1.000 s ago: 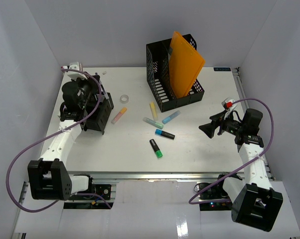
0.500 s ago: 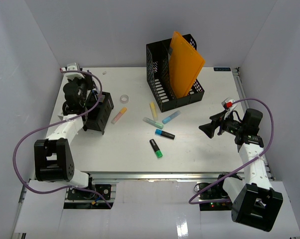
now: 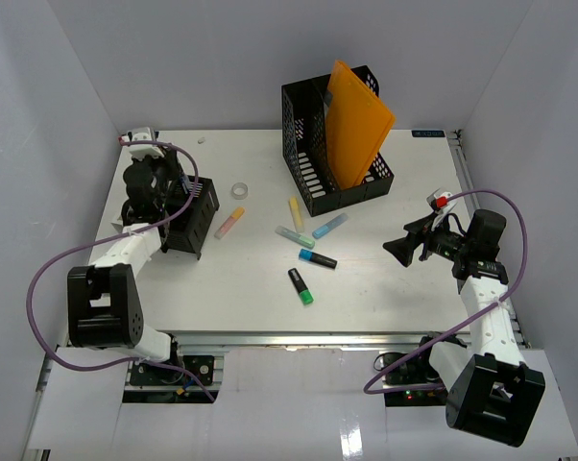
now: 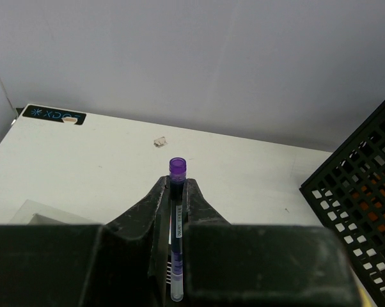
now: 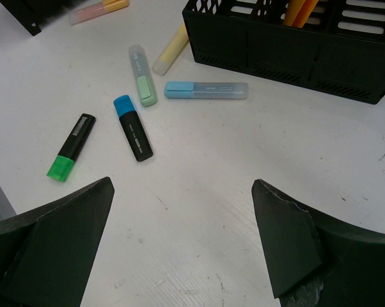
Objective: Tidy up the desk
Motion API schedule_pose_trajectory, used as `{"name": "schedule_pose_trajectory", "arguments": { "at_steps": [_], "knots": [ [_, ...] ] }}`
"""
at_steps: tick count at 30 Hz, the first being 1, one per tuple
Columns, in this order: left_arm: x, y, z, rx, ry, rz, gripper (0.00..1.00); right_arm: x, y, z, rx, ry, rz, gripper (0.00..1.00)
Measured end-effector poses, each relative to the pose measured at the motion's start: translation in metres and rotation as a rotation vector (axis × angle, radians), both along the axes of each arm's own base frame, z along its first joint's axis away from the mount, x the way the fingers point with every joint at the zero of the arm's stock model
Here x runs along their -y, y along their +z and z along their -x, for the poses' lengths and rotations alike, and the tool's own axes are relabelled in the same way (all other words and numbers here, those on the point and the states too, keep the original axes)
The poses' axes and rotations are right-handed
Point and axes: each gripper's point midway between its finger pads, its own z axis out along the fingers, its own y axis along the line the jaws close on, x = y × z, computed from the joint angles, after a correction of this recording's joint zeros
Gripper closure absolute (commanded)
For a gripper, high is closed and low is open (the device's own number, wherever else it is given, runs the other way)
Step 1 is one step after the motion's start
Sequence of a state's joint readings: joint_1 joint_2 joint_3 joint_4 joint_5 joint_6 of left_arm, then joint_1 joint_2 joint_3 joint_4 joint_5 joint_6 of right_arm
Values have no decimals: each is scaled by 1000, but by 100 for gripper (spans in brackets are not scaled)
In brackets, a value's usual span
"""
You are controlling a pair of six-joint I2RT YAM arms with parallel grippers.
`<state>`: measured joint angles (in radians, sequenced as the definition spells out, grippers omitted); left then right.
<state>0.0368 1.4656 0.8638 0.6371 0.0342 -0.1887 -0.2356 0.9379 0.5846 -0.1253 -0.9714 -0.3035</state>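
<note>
Evidently mid-stow: the left jaws are clamped on a purple-capped pen [image 4: 177, 185], held upright by a small black box [image 3: 195, 219] well left of the black mesh file holder [image 3: 332, 144]. The right jaws gape empty, right of the holder. Highlighters [image 3: 317, 258] lie loose before it on the worktop [image 3: 241, 288]. Next, I judge: align, lower, release.

Plain pale walls [image 3: 222, 58] on three sides (soft, even light)

I get bright, even light, with soft shadows on the desk [image 3: 241, 279]. My left wrist view blurs at six o'clock.
</note>
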Motion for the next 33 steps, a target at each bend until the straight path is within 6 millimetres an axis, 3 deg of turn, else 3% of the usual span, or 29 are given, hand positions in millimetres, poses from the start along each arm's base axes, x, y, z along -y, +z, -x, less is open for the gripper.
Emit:
{"name": "schedule_pose_trajectory", "arguments": {
  "at_steps": [3,8,12,16,20,23,27,30,33],
  "knots": [
    [1,-7,-1,-17,-5,2,67,0,0,0,1,0,1,5],
    [2,-19,2,-45,-8,13,24,0,0,0,5,1,4,4],
    [3,-27,9,-68,-11,28,10,0,0,0,13,7,12,2],
    [6,-21,17,-78,-21,62,6,-2,-1,3,26,33,17,2],
    [13,-3,33,-81,-44,114,4,-7,-4,7,31,75,28,2],
    [28,14,49,-84,-121,155,3,-21,-12,11,8,132,57,2],
    [67,32,77,-109,-328,265,2,-56,-25,12,-63,252,155,2],
    [100,25,100,-177,-517,350,2,-83,-28,7,-94,318,248,2],
    [125,-7,127,-300,-666,418,2,-108,-33,1,-89,351,335,2]
  ]
}}
